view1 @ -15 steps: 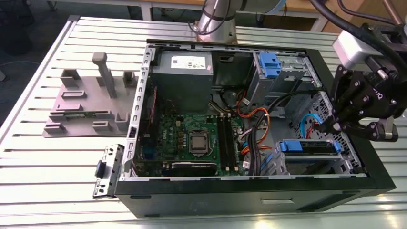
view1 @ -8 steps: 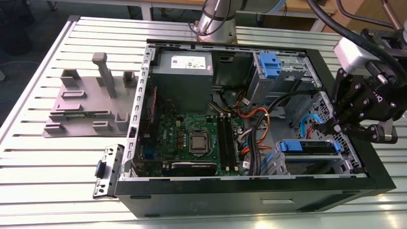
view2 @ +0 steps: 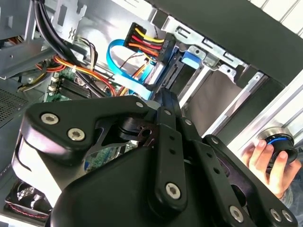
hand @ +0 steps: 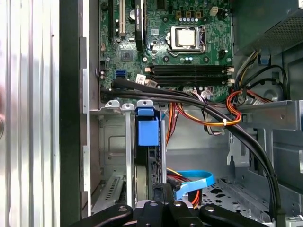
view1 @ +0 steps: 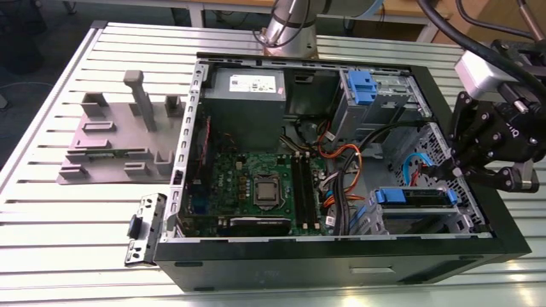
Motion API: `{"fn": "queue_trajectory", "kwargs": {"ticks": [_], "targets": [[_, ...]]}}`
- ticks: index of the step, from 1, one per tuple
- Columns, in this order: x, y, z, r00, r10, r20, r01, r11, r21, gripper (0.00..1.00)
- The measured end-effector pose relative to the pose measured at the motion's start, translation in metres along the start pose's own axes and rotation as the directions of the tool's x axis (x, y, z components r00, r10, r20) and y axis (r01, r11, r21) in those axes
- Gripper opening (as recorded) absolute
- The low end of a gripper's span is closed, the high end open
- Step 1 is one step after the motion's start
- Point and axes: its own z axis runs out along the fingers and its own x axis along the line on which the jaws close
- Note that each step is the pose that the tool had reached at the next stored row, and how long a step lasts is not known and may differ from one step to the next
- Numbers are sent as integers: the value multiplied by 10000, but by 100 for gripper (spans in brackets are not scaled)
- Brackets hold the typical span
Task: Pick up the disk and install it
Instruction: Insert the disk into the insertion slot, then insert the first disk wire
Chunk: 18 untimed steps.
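Hovering end effector [view1: 477,167] above the open computer case [view1: 256,268] on the table [view1: 77,224]; finger state: cannot tell. Disk [view1: 413,198] (blue-bracketed) sits in its drive cage; seating should stay square, cables clear.

Exterior view: high, oblique, over the whole open computer case [view1: 341,166] on the counter [view1: 51,211]. Both wrist views: close inside it, past the claw [hand: 163,213], sharing the blue-tabbed drive bay [hand: 147,132] and cables.
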Motion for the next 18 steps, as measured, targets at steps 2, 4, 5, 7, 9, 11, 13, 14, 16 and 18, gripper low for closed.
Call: {"fn": "queue_trajectory", "kwargs": {"ticks": [2,4,5,7,9,11,13,14,16,18], "targets": [[-1,-22,-1,10000,0,-1,0,10000,0,10],[-2,-42,-2,10000,0,-1,0,10000,0,10],[-2,-51,-2,10000,0,-1,0,10000,0,10],[-3,-68,-2,10000,0,0,0,10000,0,10],[-3,-71,-2,10000,1,0,-1,10000,0,10],[-3,-75,-2,10000,1,0,-1,10000,0,10],[-3,-76,-2,10000,0,0,0,10000,0,10],[-3,-76,-2,10000,0,0,0,10000,0,10],[-3,-76,-2,10000,1,0,-1,10000,0,10],[-3,-77,-2,10000,0,-1,0,10000,0,10]]}}
